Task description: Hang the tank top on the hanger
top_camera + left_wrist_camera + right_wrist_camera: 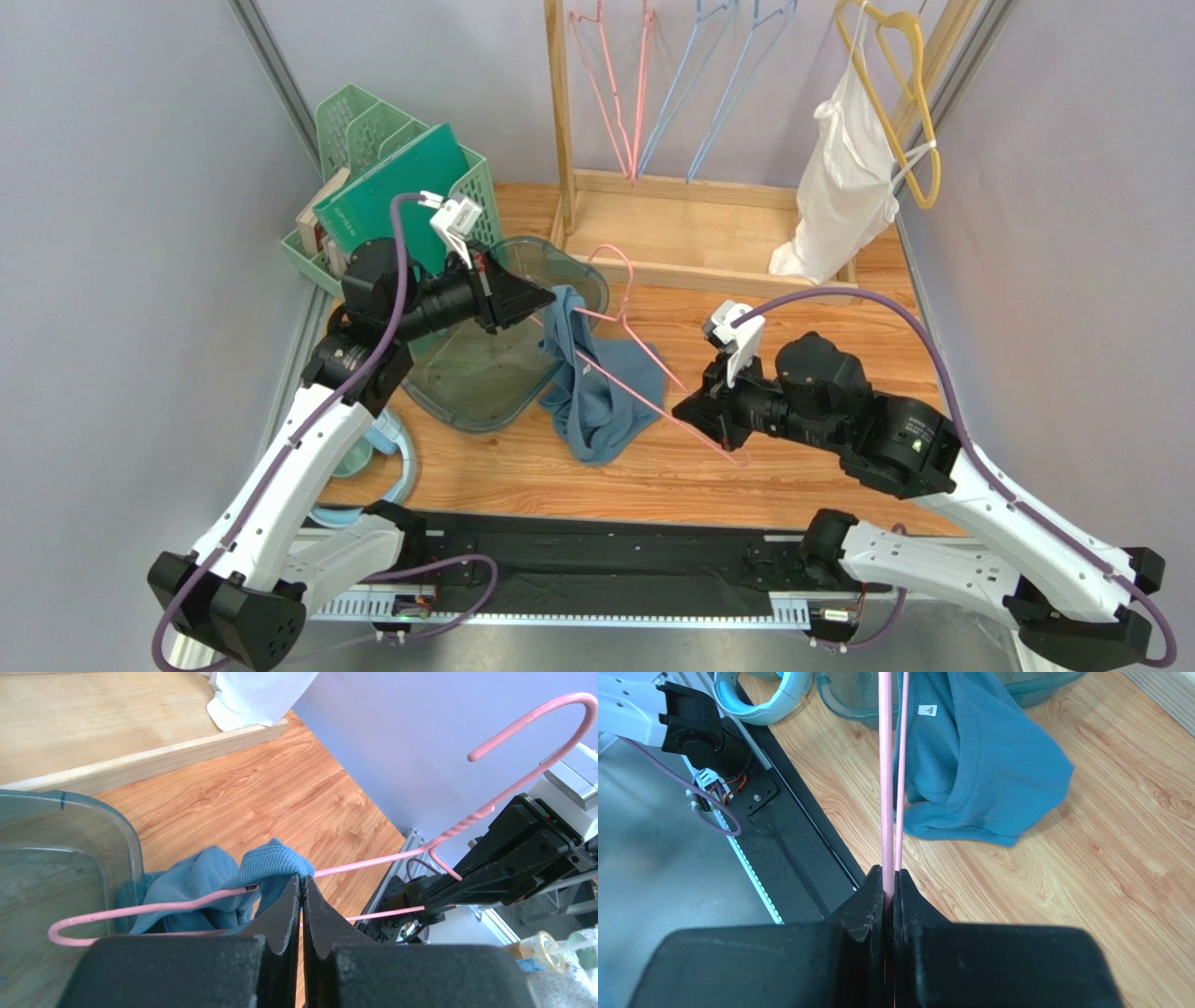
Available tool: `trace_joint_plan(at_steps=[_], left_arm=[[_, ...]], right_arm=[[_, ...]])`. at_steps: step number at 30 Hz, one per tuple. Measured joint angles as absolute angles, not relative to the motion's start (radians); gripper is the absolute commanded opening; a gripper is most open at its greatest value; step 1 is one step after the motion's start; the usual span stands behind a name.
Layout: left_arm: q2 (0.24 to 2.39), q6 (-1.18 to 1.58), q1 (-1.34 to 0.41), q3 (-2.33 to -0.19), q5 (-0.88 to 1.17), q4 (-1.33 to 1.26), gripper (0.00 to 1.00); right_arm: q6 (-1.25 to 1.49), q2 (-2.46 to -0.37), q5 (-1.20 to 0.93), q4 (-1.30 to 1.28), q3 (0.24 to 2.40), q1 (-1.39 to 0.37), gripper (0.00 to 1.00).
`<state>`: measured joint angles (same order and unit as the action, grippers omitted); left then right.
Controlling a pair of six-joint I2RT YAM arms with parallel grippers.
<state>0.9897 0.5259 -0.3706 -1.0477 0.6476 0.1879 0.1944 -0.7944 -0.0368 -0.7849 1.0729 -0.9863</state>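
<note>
A wooden worktop (786,462) carries a clear, green-tinted plastic tub (463,381). Behind the tub stands a pale green lattice plastic basket (358,119) with a dark green flat board (400,189) leaning in it. At the back rises a light wooden rack (561,112) holding thin pink wire hangers (634,165) and thin light-blue hangers (692,171). To their right, a white cloth garment (842,182) hangs on a thick yellow hanger (927,147). A light-blue plastic ring (396,451) lies near the tub's front-left corner.
</note>
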Motion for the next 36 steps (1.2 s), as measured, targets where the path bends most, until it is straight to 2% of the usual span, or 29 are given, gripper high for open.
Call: trace_joint_plan(at_steps=[7,9,10,11,13,17,24,31,36], left_arm=[[0.999,0.507,-0.371,-1.032,0.652,0.203,0.00],[0.999,0.499,-0.371,-1.011,0.647,0.213,0.29],[0.999,0.491,-0.371,-1.001,0.645,0.220,0.57],[0.999,0.487,-0.371,-0.992,0.642,0.230,0.67],[0.999,0.464,-0.371,-0.983,0.638,0.251,0.83],[0.985,0.439,-0.371,-0.978,0.620,0.284,0.97],[0.916,0.356,-0.371,-1.000,0.543,0.399,0.98],[0.828,0.221,-0.371,-1.035,0.495,0.494,0.91],[0.811,0.116,-0.371,-1.082,0.566,0.490,0.89]], right_arm=[[0.196,-0.735,-0.041,-0.765,1.053,-0.986,0.00],[0.197,-0.720,-0.039,-0.767,1.051,-0.986,0.00],[0.197,-0.715,-0.037,-0.766,1.051,-0.986,0.00],[0.197,-0.711,-0.036,-0.766,1.049,-0.986,0.00],[0.197,-0.708,-0.035,-0.765,1.045,-0.986,0.00],[0.197,-0.708,-0.035,-0.765,1.043,-0.986,0.00],[0.197,-0.708,-0.035,-0.765,1.039,-0.986,0.00],[0.192,-0.708,-0.052,-0.766,1.039,-0.986,0.00],[0.184,-0.720,-0.091,-0.766,1.039,-0.986,0.00]])
